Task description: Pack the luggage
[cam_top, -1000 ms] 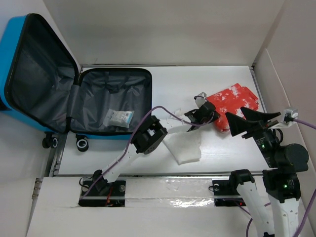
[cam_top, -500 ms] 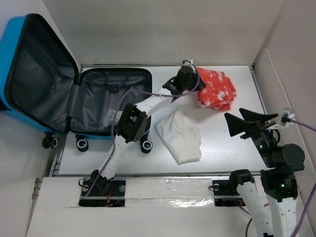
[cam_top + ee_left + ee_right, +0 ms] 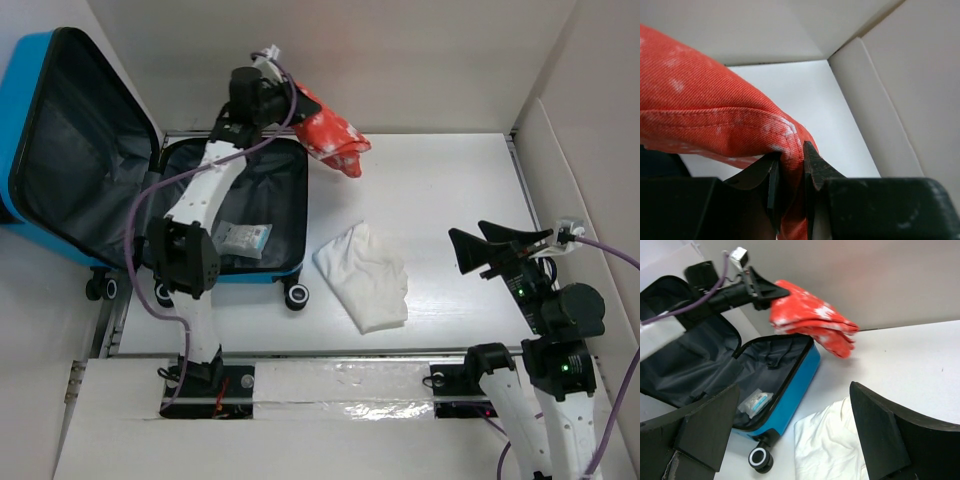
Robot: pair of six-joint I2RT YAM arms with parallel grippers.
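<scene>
The white table fills the scene, with pale walls on its far, left and right sides. The luggage lies open at the far left. Its blue lid leans up and out past the left edge of the table. Its other half rests flat on the table, with the dark grey lining facing up.

The left arm reaches from the near edge across the flat half toward the far wall. The left gripper is clamped tight on a fold of a red cloth with white speckles. The cloth hangs in the air from the jaws, off the table, by the far right corner of the flat half. Most of it droops to the right of the luggage rim.

The right arm stands at the near right, well apart from the luggage. The right gripper points left with its fingers spread wide and nothing between them.

A crumpled white cloth lies on the table between the two arms, just right of the luggage.

A small clear packet with white and blue contents sits on the lining near the flat half's near edge.

Three black wheels with white hubs line the luggage's near side.
</scene>
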